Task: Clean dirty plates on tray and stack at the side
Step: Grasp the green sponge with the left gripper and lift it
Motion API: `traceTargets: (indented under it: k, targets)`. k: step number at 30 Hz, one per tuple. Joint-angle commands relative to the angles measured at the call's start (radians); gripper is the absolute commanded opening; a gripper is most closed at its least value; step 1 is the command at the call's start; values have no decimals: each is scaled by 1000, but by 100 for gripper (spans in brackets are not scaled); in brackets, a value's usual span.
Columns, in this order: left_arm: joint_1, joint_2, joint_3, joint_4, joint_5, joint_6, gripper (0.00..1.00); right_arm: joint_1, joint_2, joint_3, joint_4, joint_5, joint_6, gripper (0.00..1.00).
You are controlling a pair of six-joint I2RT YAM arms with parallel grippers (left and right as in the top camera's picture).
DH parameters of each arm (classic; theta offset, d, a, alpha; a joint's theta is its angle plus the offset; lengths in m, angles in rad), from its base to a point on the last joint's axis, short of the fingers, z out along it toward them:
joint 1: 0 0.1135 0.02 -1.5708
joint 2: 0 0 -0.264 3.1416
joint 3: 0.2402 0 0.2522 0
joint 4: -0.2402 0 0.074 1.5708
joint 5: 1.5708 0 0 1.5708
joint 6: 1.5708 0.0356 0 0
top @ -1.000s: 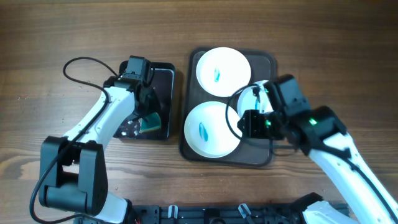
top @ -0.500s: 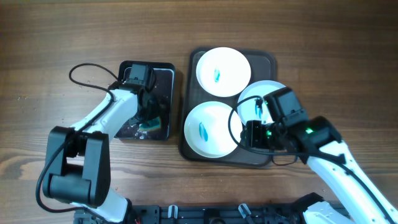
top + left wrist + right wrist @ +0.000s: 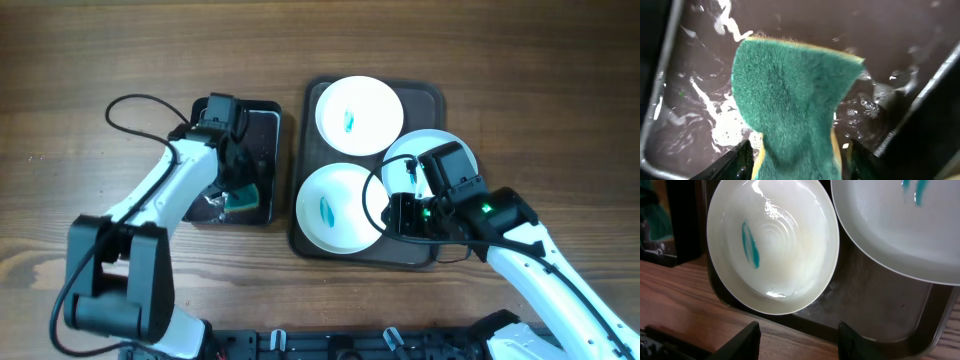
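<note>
Nothing is clean yet: all three plates [image 3: 365, 100] sit face up on the tray [image 3: 425, 100], each with a teal streak in its bowl, and no stack has been started at the side, so we judge the whole wipe-and-stack job lies ahead. Over at the black pan [image 3: 268, 125], the left gripper [image 3: 797, 155] has the sponge [image 3: 790, 100] rising between its fingers [image 3: 742, 160], green face toward us and yellow edge showing. The fingers stand apart on either flank of it, but we cannot tell whether they actually press it. The sponge's long axis runs straight out from between the fingertips, over the sudsy pan floor beyond them. Now the right gripper [image 3: 799, 330]: its fingers [image 3: 747, 340] are partly open with nothing between them, only tray rim and bare table [image 3: 680, 295] in the gap. Just ahead of those fingertips lies the nearest plate [image 3: 790, 255], its streak running roughly away from the fingers with a slight lean. A second plate [image 3: 890, 230] sits ahead and off to the right-finger side, its rim beside the first. Round plates have no long axis, but the tray does, and it runs forward from the fingertips. Loading that sponge looks like the first step before any wipe.
</note>
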Motion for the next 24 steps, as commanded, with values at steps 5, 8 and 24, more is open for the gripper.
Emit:
traceTargets:
  k: [5,8,24]
  targets:
    - [2,10,-60,70,-3,5,51,5,1,0,4,-16,11,51]
    - [2,31,-80,97,-3,5,44,5,1,0,4,-16,12,51]
    - [2,-47,68,-49,8,77,4,-34,194,-40,78,0,33,47]
